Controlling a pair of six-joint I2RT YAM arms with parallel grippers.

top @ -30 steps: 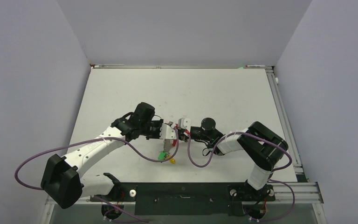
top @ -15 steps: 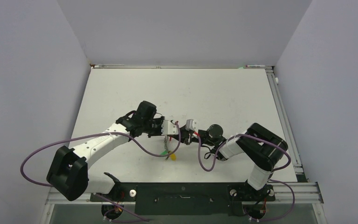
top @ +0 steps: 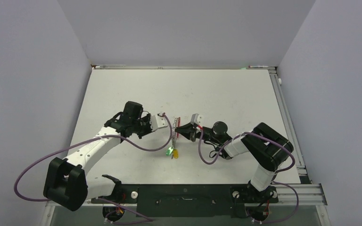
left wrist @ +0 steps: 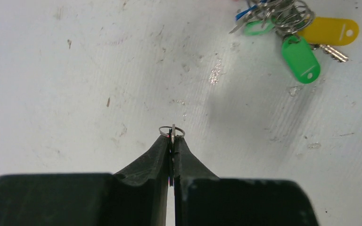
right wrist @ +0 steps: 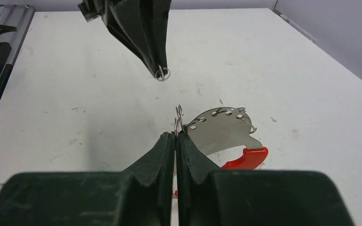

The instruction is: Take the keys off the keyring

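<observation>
Left gripper (left wrist: 172,140) clamps small silver split ring (left wrist: 172,131); right gripper (right wrist: 175,136) clamps grey-and-red metal keyring (right wrist: 217,129). Release ring left, well apart from coloured-tagged silver keys (left wrist: 283,16)

No writing is legible anywhere; the tags (left wrist: 300,59) on the keys (left wrist: 332,51) show none readable.

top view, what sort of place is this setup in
Most likely a robotics lab test cell: a white table boxed in by plain grey walls, with a left arm and a right arm bolted to a metal frame at its near edge.
</observation>
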